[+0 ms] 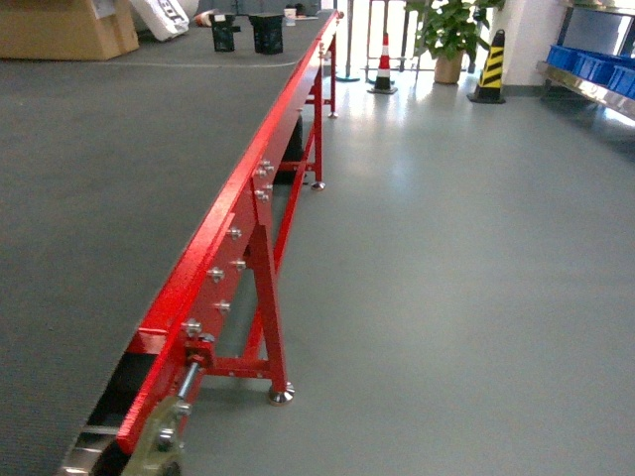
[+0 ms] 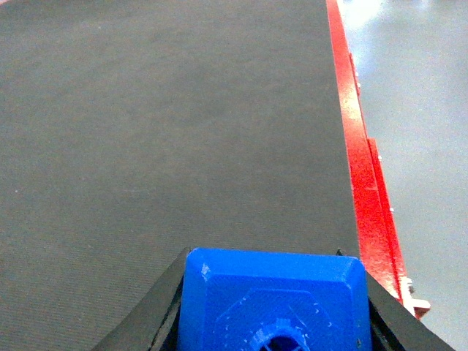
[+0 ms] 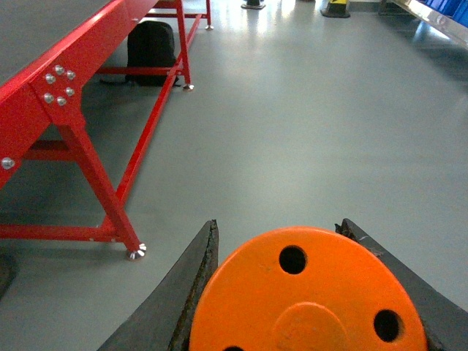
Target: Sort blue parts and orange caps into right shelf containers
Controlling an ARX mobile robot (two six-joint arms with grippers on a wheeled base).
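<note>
The left gripper [image 2: 274, 322] is closed on a blue part [image 2: 272, 300], the block wedged between its two dark fingers [image 2: 157, 322] and hanging over the grey belt of the red-framed table [image 2: 362, 183], near that table's right edge. The right gripper [image 3: 307, 307] grips an orange cap [image 3: 307, 292] the same way, its holed flat top facing the camera, and it hangs out over the bare floor [image 3: 292, 131] beyond the table's right edge. Neither arm shows in the head view.

Both loads are in hand, so what remains is the carry to the shelf [image 1: 585, 84] at the far right of the room, where the blue crates [image 1: 595, 64] sit on the steel rail. They are well apart from the robot, with open floor between.

The main risk is a drop on the way. Each piece seems pinched only by its sides, though how deep it sits between the fingers is hard to judge from these close views; a jolt of the base could shake one loose, and the cap would roll off across the floor. The table's red legs [image 1: 273, 317] stand near the base, so a tight turn could clip them. The striped cone [image 1: 489, 69] near the shelf is another thing to steer round. Last, the two kinds could end in the wrong crate if the arms release without checking which is which.
</note>
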